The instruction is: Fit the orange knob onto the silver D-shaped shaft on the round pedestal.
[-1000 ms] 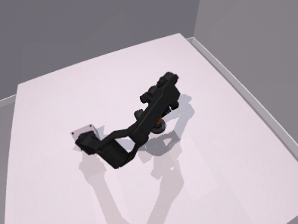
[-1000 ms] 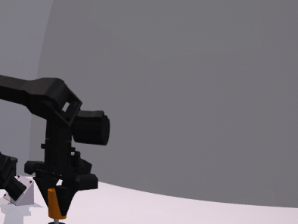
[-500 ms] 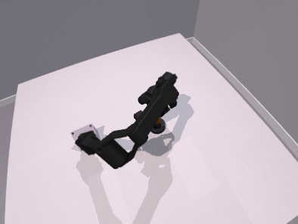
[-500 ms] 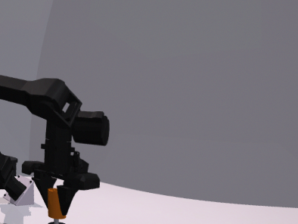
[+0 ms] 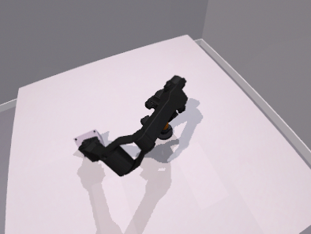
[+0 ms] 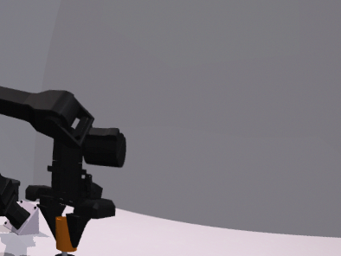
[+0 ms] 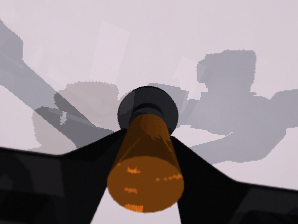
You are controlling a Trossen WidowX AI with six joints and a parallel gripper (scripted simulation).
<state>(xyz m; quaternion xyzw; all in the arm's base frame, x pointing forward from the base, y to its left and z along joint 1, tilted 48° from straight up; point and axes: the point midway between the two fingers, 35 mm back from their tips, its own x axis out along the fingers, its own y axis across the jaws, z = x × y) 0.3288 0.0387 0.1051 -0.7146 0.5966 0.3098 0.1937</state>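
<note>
The orange knob (image 6: 63, 233) (image 7: 145, 185) is roughly upright between the fingers of my gripper (image 6: 66, 241) (image 7: 147, 136), which is shut on it. In the top view only a bit of the knob (image 5: 166, 126) shows beside the arm. The dark round pedestal (image 5: 170, 133) (image 6: 58, 255) (image 7: 129, 107) is directly below the knob, with a small gap between them. A sliver of the silver shaft (image 6: 65, 252) shows in that gap in the exterior view. The knob's hole and the shaft's flat side are hidden, so I cannot tell how they line up.
The arm's base stands beside a pale mounting plate (image 5: 84, 137) (image 6: 31, 220) at the left of the white table (image 5: 71, 99). The arm reaches from there over the pedestal and hides part of it in the top view. Arm shadows fall around the pedestal. Grey walls stand behind.
</note>
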